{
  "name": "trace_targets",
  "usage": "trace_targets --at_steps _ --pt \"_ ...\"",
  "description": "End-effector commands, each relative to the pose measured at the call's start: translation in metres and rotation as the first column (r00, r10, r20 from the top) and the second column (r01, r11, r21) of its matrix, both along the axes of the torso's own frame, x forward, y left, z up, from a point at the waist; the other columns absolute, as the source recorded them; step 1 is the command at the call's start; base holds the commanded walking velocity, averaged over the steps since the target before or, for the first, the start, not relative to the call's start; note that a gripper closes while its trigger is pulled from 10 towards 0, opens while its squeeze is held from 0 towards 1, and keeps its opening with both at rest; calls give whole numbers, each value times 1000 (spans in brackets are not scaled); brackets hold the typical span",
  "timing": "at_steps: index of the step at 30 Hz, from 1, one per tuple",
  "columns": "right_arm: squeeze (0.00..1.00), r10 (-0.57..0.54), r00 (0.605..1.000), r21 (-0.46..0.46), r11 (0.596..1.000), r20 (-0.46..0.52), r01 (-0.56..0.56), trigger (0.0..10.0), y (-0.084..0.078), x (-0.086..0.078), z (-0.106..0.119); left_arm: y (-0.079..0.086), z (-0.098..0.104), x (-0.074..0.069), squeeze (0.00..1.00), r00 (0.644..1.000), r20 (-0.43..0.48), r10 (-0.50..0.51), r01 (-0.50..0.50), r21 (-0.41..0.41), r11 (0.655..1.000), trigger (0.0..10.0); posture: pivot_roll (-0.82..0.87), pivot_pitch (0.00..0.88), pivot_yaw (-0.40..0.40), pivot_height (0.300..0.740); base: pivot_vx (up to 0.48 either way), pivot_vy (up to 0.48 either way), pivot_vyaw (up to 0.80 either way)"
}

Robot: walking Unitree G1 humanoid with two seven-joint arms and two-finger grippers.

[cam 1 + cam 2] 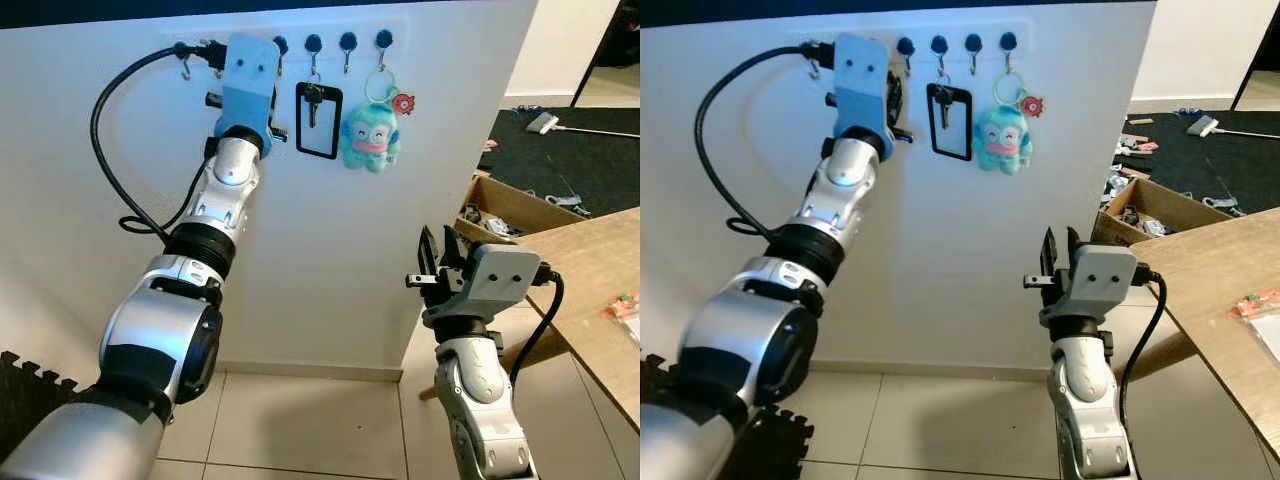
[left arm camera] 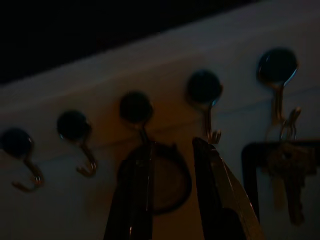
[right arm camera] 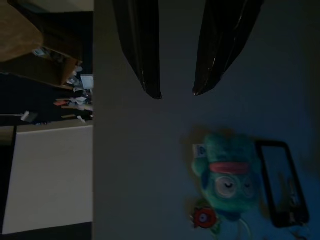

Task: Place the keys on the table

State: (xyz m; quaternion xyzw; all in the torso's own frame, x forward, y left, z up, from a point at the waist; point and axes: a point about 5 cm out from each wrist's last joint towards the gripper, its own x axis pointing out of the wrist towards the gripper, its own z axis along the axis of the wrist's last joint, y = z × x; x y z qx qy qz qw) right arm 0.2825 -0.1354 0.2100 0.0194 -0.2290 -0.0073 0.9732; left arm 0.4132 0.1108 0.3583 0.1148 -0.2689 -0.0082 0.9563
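Observation:
A row of blue-knobbed hooks [image 1: 313, 44] runs along the top of the white wall. A key in a black rectangular frame [image 1: 318, 120] hangs from one hook, with a teal plush keychain [image 1: 370, 137] beside it. My left arm is raised to the hooks, and its wrist mount [image 1: 250, 85] hides the fingers in the eye views. In the left wrist view my left gripper [image 2: 172, 145] is open, its fingers either side of a dark ring [image 2: 186, 185] that hangs on a hook, and the key [image 2: 286, 175] is beside it. My right gripper [image 1: 437, 262] is open and empty, low and short of the wall.
A wooden table [image 1: 600, 290] stands at the right with a small packet [image 1: 622, 305] on it. Behind it an open cardboard box [image 1: 510, 210] of clutter sits beside a dark carpet [image 1: 570, 150]. A black foam mat [image 1: 25, 390] lies at lower left on the tiled floor [image 1: 300, 420].

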Motion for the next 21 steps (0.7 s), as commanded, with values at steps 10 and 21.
trace_targets --at_steps 10,21 --pt "0 10 1000 14 1000 -7 -10 10000 1 -1 0 25 -9 0 0 998 9 66 -66 24 998 9647 -53 210 93 740 0 0 0" --pt "0 12 1000 16 1000 -15 -12 10000 1 -1 -1 35 -22 3 0 994 -53 92 -91 10 996 9843 -52 210 89 740 0 0 0"
